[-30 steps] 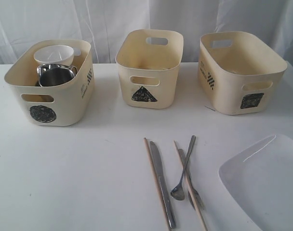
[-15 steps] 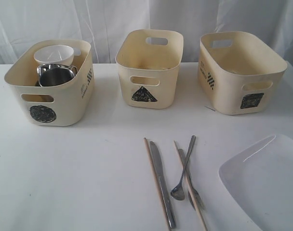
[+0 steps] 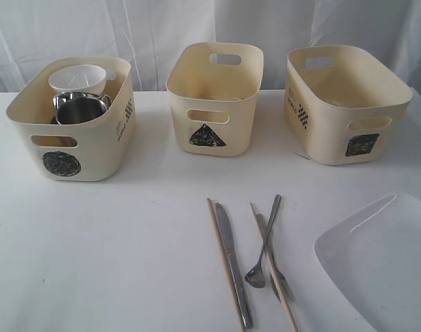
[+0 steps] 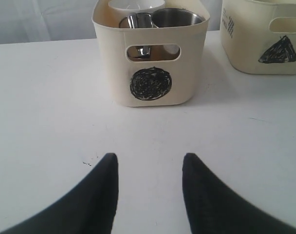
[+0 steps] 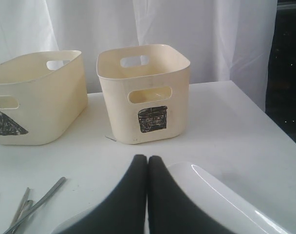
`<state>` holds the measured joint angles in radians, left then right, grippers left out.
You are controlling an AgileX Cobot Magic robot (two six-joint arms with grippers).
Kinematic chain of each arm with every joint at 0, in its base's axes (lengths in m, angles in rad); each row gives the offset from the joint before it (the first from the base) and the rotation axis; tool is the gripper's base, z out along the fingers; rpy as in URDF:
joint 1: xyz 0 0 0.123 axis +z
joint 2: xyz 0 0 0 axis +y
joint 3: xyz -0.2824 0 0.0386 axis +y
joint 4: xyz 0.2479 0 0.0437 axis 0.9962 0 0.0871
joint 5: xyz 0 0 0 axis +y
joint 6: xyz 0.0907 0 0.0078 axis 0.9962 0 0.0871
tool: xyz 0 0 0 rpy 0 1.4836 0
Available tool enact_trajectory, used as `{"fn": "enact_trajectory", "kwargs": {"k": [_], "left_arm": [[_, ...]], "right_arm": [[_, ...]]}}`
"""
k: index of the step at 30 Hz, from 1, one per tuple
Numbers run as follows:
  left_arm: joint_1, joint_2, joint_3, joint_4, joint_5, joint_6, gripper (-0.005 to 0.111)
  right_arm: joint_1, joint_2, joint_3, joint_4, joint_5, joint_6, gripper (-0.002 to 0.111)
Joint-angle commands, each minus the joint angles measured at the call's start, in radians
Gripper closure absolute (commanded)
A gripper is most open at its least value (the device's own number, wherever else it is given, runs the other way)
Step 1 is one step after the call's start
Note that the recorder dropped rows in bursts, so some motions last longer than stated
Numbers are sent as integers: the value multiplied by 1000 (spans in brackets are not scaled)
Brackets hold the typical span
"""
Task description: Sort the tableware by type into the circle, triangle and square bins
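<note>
The circle bin (image 3: 75,131) at the left holds a white bowl (image 3: 77,77) and a steel mug (image 3: 80,108). The triangle bin (image 3: 214,104) stands in the middle and the square bin (image 3: 345,104) at the right. A steel knife (image 3: 233,263), spoon (image 3: 264,245), fork (image 3: 274,259) and wooden chopsticks (image 3: 223,259) lie on the table in front. The large white square plate (image 3: 380,266) lies at the front right. My left gripper (image 4: 149,161) is open above bare table, facing the circle bin (image 4: 150,73). My right gripper (image 5: 147,160) is shut above the plate (image 5: 221,195). Neither gripper shows in the exterior view.
A white curtain (image 3: 162,28) hangs behind the white table (image 3: 93,249). In the right wrist view the table's edge (image 5: 265,117) runs to the right of the square bin (image 5: 145,95), with dark space beyond it.
</note>
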<state>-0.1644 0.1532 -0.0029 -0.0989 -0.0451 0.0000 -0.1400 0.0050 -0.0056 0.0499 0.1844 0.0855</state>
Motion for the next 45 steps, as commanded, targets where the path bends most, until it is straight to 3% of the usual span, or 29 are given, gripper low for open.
{"fn": "enact_trajectory", "kwargs": {"k": [1,19,35,39,45], "left_arm": [[2,-30,3,57,17,-91,60],[4,-117,3,57,45,-91,60],[303,-153,3,57,45,-91,60],[350,-153,3,57,45,-91,60],[354,-153,3,57,45,-91,60]], "right_arm": [[1,-5,6,5,-8,0,108],[1,-5,6,2,-8,0,108],[1,-5,6,4,-8,0,108],[1,-5,6,4,-8,0,108],[1,-5,6,4,-8,0,108]]}}
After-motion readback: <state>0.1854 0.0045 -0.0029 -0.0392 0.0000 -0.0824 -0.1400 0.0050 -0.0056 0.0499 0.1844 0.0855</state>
